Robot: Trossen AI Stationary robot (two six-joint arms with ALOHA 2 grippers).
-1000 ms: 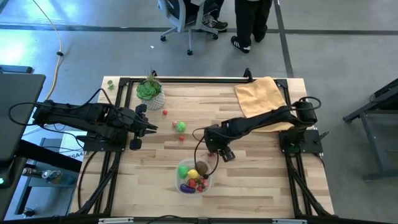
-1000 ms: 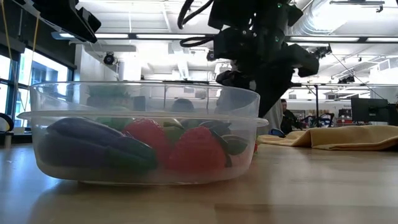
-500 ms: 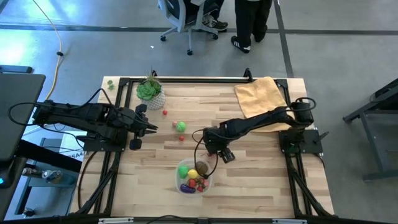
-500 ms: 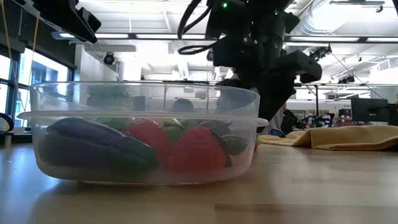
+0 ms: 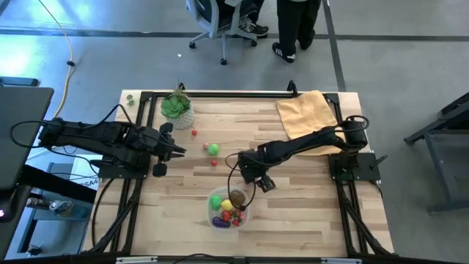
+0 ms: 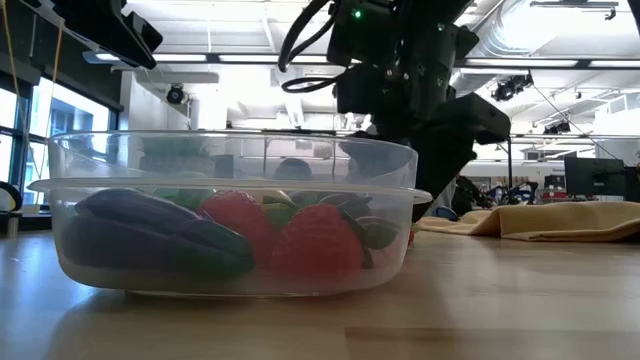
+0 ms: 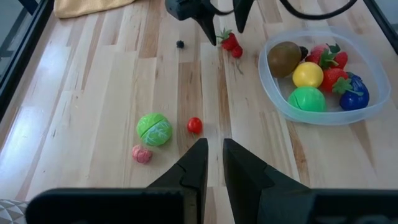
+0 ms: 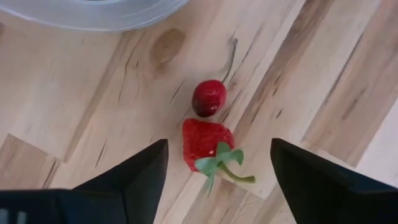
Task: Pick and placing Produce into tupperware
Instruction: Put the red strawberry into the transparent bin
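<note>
On the pale wood table point(image 5: 308, 213), the right claw point(image 8: 214, 165) hangs spread over a strawberry point(image 8: 207, 145); the left claw point(image 7: 213, 163) is nearly closed.

Both arms are black, built of chunky jointed segments. The left arm point(image 5: 102, 139) has a thin black cable looping over its upper segments. The right arm point(image 5: 308, 143) trails a black cable loop near its wrist. Its fingers point(image 8: 130, 180) are flat, dark wedges.

Grey floor point(image 5: 410, 66), office chair point(image 5: 212, 18), bright ceiling lights point(image 6: 250, 58)
</note>
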